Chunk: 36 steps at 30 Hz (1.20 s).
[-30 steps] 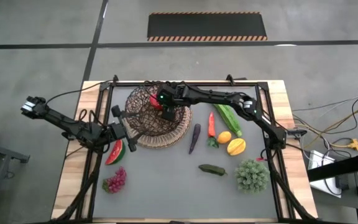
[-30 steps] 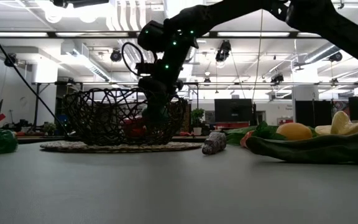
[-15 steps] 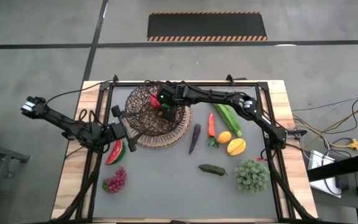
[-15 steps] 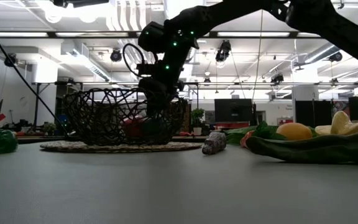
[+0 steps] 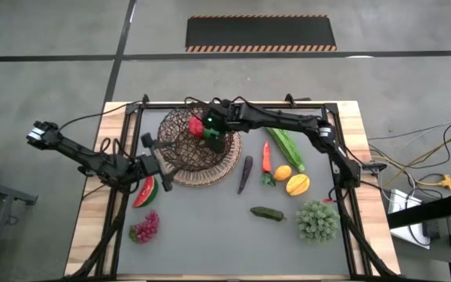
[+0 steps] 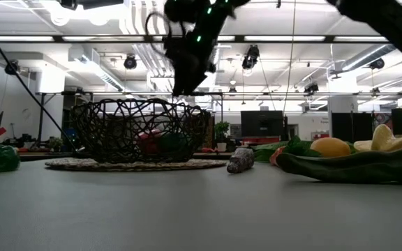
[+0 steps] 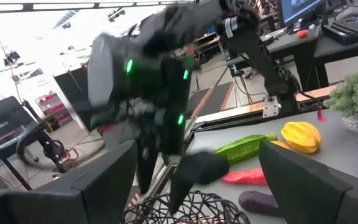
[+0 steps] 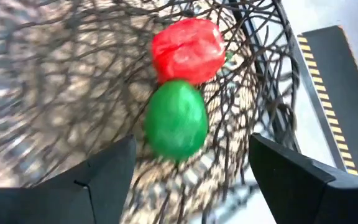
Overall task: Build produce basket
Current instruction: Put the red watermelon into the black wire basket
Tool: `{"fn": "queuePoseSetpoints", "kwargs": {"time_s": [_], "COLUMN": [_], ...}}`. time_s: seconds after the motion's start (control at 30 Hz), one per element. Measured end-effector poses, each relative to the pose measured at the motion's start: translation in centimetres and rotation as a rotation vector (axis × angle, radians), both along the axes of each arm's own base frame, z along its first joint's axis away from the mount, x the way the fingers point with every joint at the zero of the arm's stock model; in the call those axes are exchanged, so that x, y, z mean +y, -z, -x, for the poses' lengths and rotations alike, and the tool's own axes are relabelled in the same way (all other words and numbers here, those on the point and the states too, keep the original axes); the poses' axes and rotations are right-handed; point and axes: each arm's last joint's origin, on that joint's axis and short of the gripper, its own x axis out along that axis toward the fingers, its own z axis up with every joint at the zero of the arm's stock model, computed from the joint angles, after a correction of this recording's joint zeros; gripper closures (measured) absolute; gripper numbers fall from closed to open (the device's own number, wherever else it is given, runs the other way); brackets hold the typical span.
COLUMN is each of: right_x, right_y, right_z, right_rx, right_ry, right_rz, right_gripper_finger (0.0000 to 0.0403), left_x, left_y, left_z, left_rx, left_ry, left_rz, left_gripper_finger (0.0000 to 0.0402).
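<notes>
Now the right gripper [image 5: 214,130] hangs above the basket [image 5: 180,149], over its far side, and its jaws are spread with nothing between them. In the right wrist view the two dark fingers [image 8: 104,177] stand wide apart, and between them, lower down, a red pepper [image 8: 188,48] and a green pepper [image 8: 176,121] lie touching each other on the bottom of the basket, close to its wire wall. In the low view the gripper is clearly higher than the basket rim [image 6: 142,102].

The left gripper [image 5: 156,160] waits just beside the basket on its left side, near the watermelon slice [image 5: 144,191]; its jaws are also spread and hold nothing.

The other produce lies on the grey surface [image 5: 210,227]. The red grapes [image 5: 145,227] are near the front left. To the right of the basket are the dark eggplant [image 5: 245,173], the carrot [image 5: 266,157], the cucumber [image 5: 287,149], the orange [image 5: 283,173] and the yellow fruit [image 5: 297,185]. A dark green piece [image 5: 267,213] and a bushy green bunch [image 5: 318,220] lie closer to the front.
</notes>
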Motion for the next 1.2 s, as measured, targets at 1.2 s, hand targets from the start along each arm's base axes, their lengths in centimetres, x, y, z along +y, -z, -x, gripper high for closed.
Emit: {"fn": "queuePoseSetpoints", "kwargs": {"time_s": [1.2], "right_x": [14.2], "right_y": [9.0], "right_z": [14.9], "right_rx": [-0.634], "right_ry": [-0.467], "right_rz": [0.142], "right_gripper_finger": [0.014], "left_x": [-5.4], "left_y": [2.1], "left_z": [-4.4], "left_rx": [-0.202], "left_ry": [0.288], "left_rz": [0.421], "left_gripper_finger": [0.0085]}}
